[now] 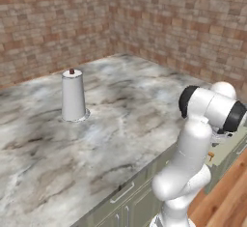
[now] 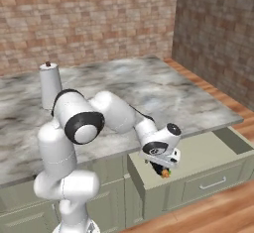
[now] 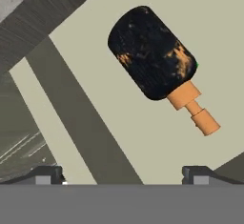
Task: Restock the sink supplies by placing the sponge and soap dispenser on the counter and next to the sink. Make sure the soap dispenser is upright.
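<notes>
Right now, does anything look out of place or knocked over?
Yes. The soap dispenser lies on its side inside the open drawer, nozzle pointing sideways, not upright on the counter. The open gripper hovers above it.

My arm reached down over an open drawer point(image 2: 198, 152) below the counter point(image 2: 149, 93). My gripper point(image 2: 161, 168) hung inside the drawer, directly above the soap dispenser point(image 2: 163, 172), whose orange tip showed. A grey container point(image 2: 49, 86) stood upright on the counter.
</notes>
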You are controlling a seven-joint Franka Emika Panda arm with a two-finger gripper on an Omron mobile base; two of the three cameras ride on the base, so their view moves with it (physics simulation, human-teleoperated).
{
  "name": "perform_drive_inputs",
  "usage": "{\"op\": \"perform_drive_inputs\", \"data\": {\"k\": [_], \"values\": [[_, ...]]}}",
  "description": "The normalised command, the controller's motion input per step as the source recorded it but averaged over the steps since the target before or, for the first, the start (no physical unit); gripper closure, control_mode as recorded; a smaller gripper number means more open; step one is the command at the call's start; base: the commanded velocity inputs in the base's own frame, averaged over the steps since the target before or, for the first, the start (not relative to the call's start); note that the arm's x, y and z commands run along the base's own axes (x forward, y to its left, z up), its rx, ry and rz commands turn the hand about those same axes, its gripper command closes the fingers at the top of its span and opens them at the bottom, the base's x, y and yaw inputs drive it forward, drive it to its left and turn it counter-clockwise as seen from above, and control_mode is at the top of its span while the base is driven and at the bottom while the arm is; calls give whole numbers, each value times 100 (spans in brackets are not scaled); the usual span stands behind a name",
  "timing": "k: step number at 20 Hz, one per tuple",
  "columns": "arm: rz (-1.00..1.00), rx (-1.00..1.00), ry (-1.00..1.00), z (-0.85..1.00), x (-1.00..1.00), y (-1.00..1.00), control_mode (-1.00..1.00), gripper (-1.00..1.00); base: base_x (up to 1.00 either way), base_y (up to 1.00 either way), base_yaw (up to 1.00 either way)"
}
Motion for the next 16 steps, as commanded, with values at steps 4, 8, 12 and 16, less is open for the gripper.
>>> {"op": "perform_drive_inputs", "data": {"k": [4, 8, 12, 16], "values": [[1, 0, 7, -44, 7, -9, -100, -100, 0, 0, 0], [0, 1, 5, -40, 0, -18, -100, -100, 0, 0, 0], [0, 2, 7, -38, 0, -27, -100, -100, 0, 0, 0], [1, 4, 8, -33, -4, -46, -100, -100, 0, 0, 0]]}}
